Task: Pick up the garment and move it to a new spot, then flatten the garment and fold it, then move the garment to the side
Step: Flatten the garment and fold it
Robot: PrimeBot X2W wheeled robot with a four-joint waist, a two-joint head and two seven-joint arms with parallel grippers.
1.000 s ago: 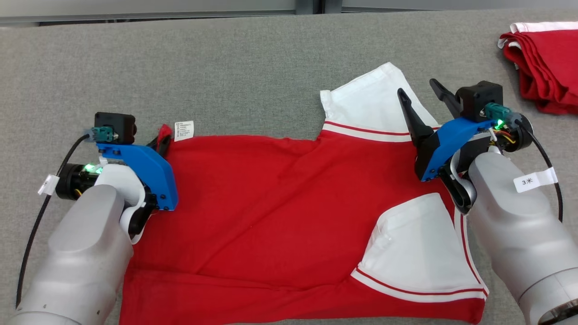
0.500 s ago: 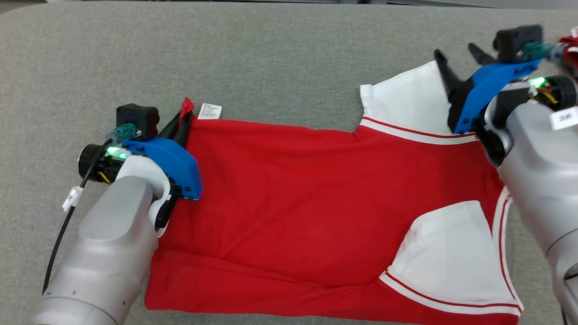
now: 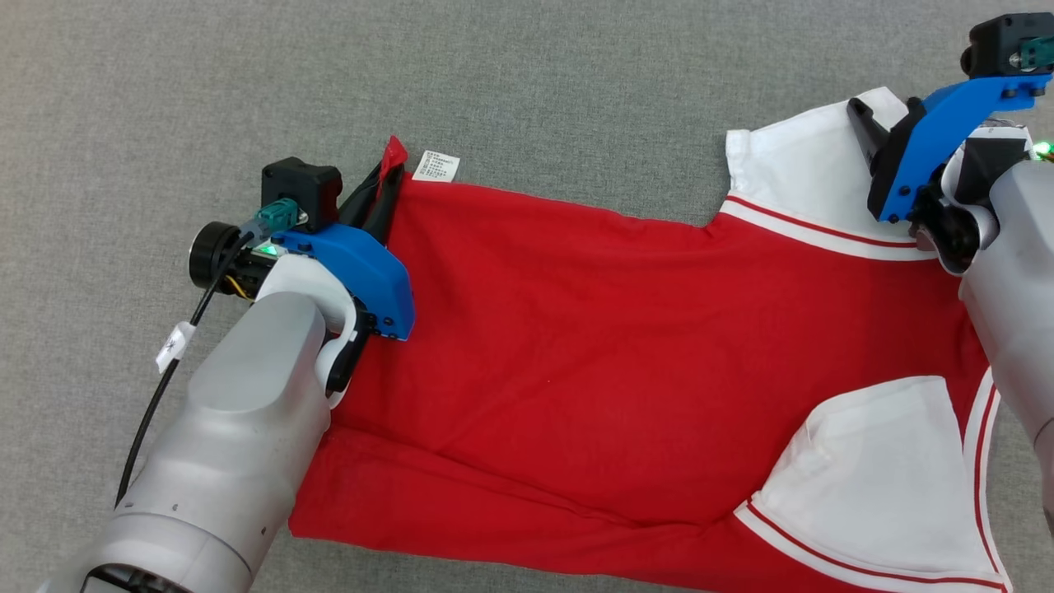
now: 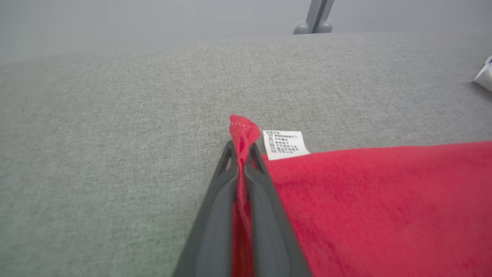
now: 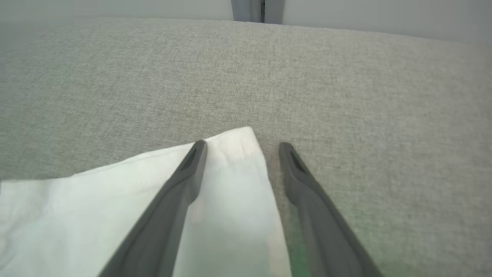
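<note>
The left arm, a pale grey forearm [image 3: 239, 428], comes up from the lower left of the head view and leans in toward the left side of the shirt. Its blue wrist part sits just above the cloth. The right arm, another pale grey forearm [image 3: 1017, 272], comes in along the right side and points away from the robot.

The red shirt with 2 white sleeves [image 3: 617, 329] lies spread out and mostly flat on the grey cloth-covered desk [image 3: 576, 82]. There are a few soft folds near the robot. The far corners of the shirt stop well short of the far edge of the desk.

The left gripper [image 3: 387, 177] is squeezed tight on the far left corner of the shirt. In the left wrist view, the left gripper [image 4: 241, 148] has a bit of red cloth poking out past its 2 dark tips. A small white label with tiny print [image 3: 436, 166] lies flat on the desk just beside that corner.

The right gripper [image 3: 873, 123] hangs over the far white sleeve [image 3: 799, 165]. In the right wrist view, the right gripper [image 5: 243, 145] is spread wide. 1 finger is over the white cloth and the other is over the bare desk. It holds nothing.
</note>
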